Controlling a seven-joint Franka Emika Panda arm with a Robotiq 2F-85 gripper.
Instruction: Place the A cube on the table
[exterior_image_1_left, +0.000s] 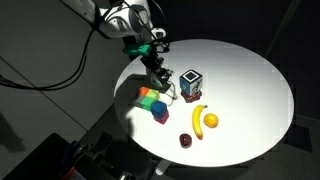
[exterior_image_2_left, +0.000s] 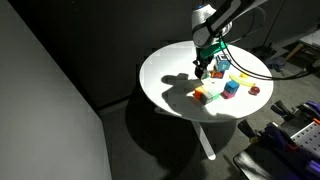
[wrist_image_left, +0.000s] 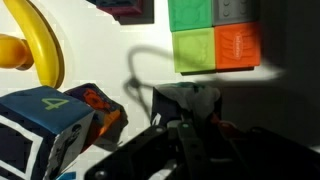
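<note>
Nearest the lens was your gripper (wrist_image_left: 186, 118), filling the bottom of the wrist view with its fingers pointed down at the table (wrist_image_left: 295, 100). The jaws were clamped on something, though most of what was between them was in shadow.

The A cube (wrist_image_left: 186, 98), as best I could judge, was that dark squarish lump right at the fingertips. That put it directly below the gripper, not off to either side. Only a pale whitish-green patch showed along its top edge, so take that as a guess. A cube has no long axis to fuss over, and you only had the one arm anyway.

Going outward, the dark-framed cube (wrist_image_left: 45, 125) with the teal face sat near on one side. An orange-red piece (wrist_image_left: 102, 108) was touching it or just beside it. On the opposite side, a bit farther off, was the cluster of coloured blocks (wrist_image_left: 215, 40), green and orange among them. The banana (wrist_image_left: 42, 45) lay beyond the dark-framed cube. In an exterior view, a small dark red object (exterior_image_1_left: 186, 140) sat near the table edge, well apart.

The tabletop under the fingers looked bare, flat and white, so my read is that the set-down needed only a short straight drop. Room was tightest toward the dark-framed cube, so that's the side I'd have watched when opening.
</note>
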